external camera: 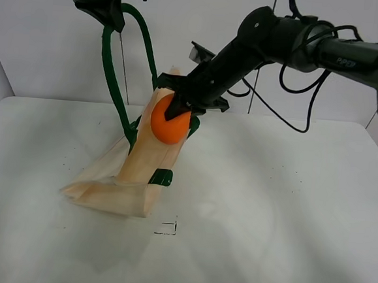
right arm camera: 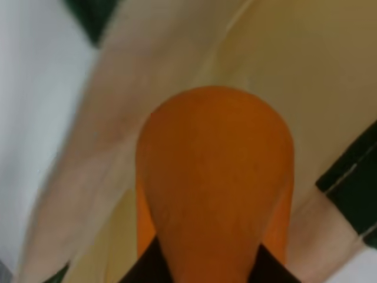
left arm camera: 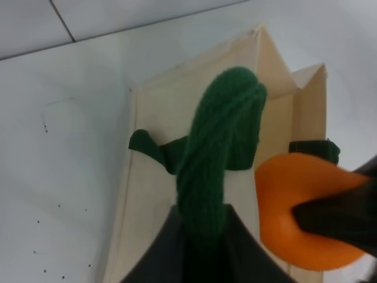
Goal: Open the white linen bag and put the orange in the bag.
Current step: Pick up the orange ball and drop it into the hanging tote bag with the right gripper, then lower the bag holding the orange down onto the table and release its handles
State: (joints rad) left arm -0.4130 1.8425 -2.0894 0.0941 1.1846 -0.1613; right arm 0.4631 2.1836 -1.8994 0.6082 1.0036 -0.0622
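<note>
— Exterior high: what is the right gripper [external camera: 180,108] clamping?
— It is pinching the round bright orange fruit [external camera: 170,128], cream cloth bag [external camera: 141,167] just behind; left gripper [external camera: 112,14] is gripping the dark green strap [external camera: 112,76].

There was one white linen bag [external camera: 137,170] and one bench [external camera: 287,221]. Two dark green handles showed on the bag: one raised handle [left arm camera: 218,153] and one lower handle [external camera: 162,177]. There was one orange [external camera: 170,132]. Two arms were counted, each with one gripper: a left gripper [external camera: 112,19] and a right gripper [external camera: 177,111].
</note>
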